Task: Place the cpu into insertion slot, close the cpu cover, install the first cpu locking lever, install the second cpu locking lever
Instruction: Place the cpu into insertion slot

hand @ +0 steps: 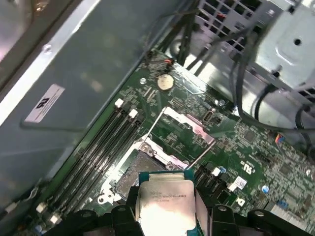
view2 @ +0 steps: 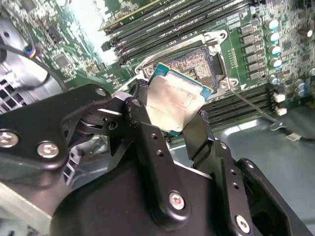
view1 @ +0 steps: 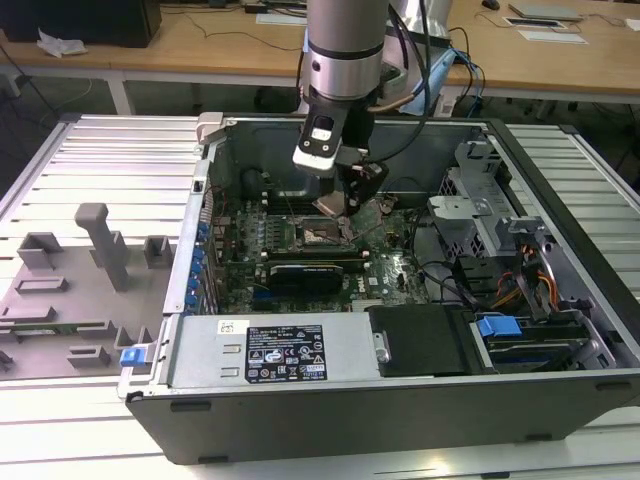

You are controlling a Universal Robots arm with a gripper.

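Observation:
My gripper [view1: 338, 203] hangs inside the open computer case, shut on the cpu [view1: 331, 206]. In both wrist views the cpu [view2: 173, 101] [hand: 165, 204] is a pale metal square with a green edge, pinched between two black fingers [view2: 143, 125] [hand: 202, 209]. It is tilted, just above and to one side of the insertion slot [view2: 197, 63] [hand: 140, 167], which lies open with its contact field bare. The cpu cover [hand: 185, 124] stands flipped back from the slot. A thin wire locking lever [hand: 202, 150] [view2: 251, 105] is raised beside it.
Memory slots [hand: 98, 152] run alongside the slot, and a coin battery [hand: 164, 81] sits beyond the cover. A black ribbed block [view1: 310, 272], the power supply [view1: 285, 352], drive cage [view1: 480, 215] and cables [view1: 520, 285] crowd the case. Grey fixtures [view1: 70, 290] lie outside, at the exterior view's left.

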